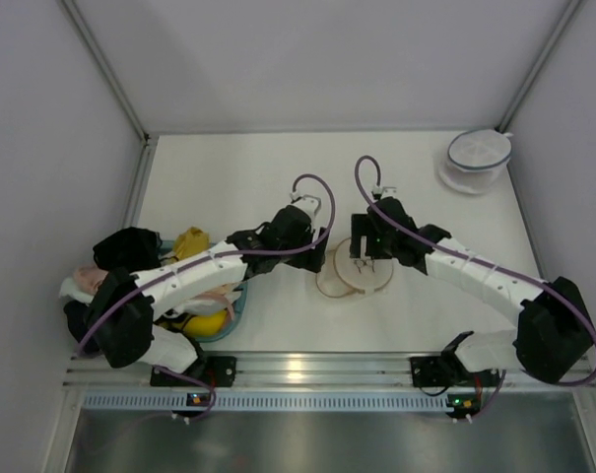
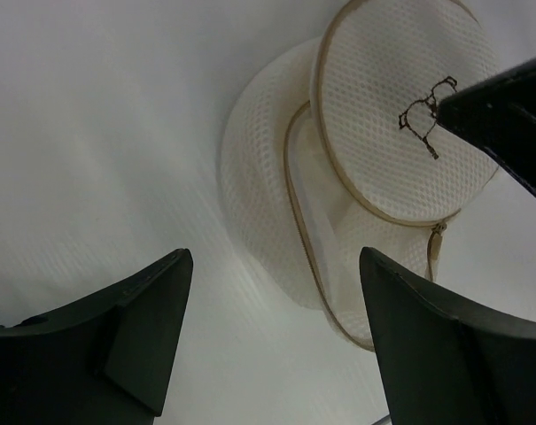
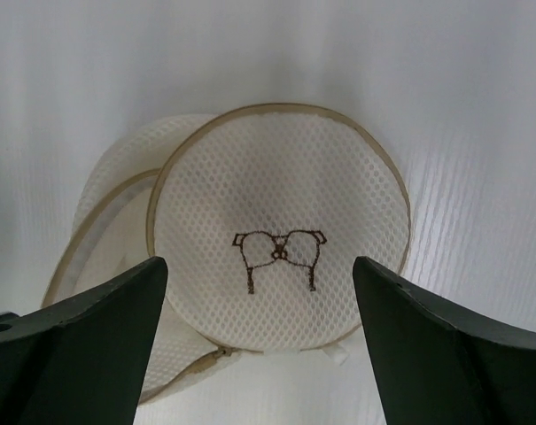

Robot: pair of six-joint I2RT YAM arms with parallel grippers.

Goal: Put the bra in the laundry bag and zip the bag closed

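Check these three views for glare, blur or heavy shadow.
Top external: evenly lit, glare spot on the metal rail. Left wrist: laundry bag sharp, left gripper fingers dark, soft-edged. Right wrist: lid mark crisp, right gripper fingers dark silhouettes.

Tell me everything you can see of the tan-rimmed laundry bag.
The laundry bag is round, of white mesh with a tan zip rim. Its lid, marked with a small brown bra outline, lies offset from the base, unzipped, zip pull at the edge. It lies flat on the table, with the right tool open above it.
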